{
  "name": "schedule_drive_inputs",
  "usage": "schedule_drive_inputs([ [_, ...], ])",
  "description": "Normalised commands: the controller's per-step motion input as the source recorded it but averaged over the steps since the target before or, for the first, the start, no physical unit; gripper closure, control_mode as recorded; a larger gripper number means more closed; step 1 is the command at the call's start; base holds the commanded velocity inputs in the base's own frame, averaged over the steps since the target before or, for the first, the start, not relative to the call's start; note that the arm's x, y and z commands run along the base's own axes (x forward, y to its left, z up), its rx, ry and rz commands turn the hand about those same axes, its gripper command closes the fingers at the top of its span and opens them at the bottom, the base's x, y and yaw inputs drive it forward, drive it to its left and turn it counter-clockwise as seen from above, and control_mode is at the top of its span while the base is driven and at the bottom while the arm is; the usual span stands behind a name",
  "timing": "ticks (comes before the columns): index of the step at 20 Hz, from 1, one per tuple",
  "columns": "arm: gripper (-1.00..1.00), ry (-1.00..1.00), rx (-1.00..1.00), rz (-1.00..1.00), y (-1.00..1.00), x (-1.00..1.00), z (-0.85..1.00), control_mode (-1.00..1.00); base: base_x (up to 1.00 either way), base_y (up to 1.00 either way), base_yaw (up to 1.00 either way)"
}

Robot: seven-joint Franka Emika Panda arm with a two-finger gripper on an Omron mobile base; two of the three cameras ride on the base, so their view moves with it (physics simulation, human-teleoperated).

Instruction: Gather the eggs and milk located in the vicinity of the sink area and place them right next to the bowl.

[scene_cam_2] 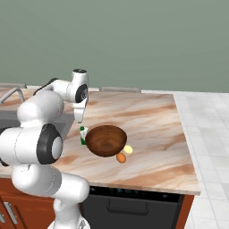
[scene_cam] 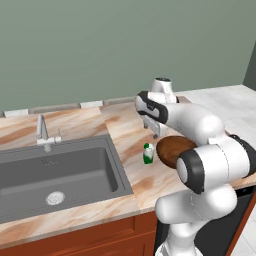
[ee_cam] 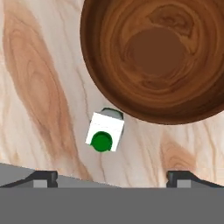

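The milk (scene_cam: pixel 148 153) (scene_cam_2: pixel 82 135) (ee_cam: pixel 105 131), a small white carton with a green cap, stands upright on the counter against the left side of the brown wooden bowl (scene_cam: pixel 172 148) (scene_cam_2: pixel 106 139) (ee_cam: pixel 153 57). My gripper (scene_cam: pixel 156 131) (scene_cam_2: pixel 78 117) (ee_cam: pixel 111 177) hangs open a little above the carton, holding nothing. On the bowl's other side an orange egg (scene_cam_2: pixel 121 158) and a pale yellow egg (scene_cam_2: pixel 128 149) rest beside its rim. The dark grey sink (scene_cam: pixel 55 170) with its silver tap (scene_cam: pixel 44 131) lies to the left.
The marble counter (scene_cam_2: pixel 147 120) runs to the right of the bowl and ends at a front edge above a black dishwasher (scene_cam_2: pixel 129 205). A green wall stands behind. My own arm's elbow (scene_cam: pixel 210 165) crosses in front of the bowl in the left base view.
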Motion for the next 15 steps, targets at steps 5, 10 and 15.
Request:
schedule_drive_inputs([
  [5,-1.0,0.0,0.0,0.7,0.0,-0.83,0.27,-1.0,0.0,0.0,0.0],
  [10,-1.0,-0.01,0.0,0.58,0.0,-1.0,0.22,-1.0,0.0,0.0,0.0],
  [15,-1.0,-0.12,0.0,0.43,0.02,-1.0,0.43,-1.0,0.0,0.0,0.0],
])
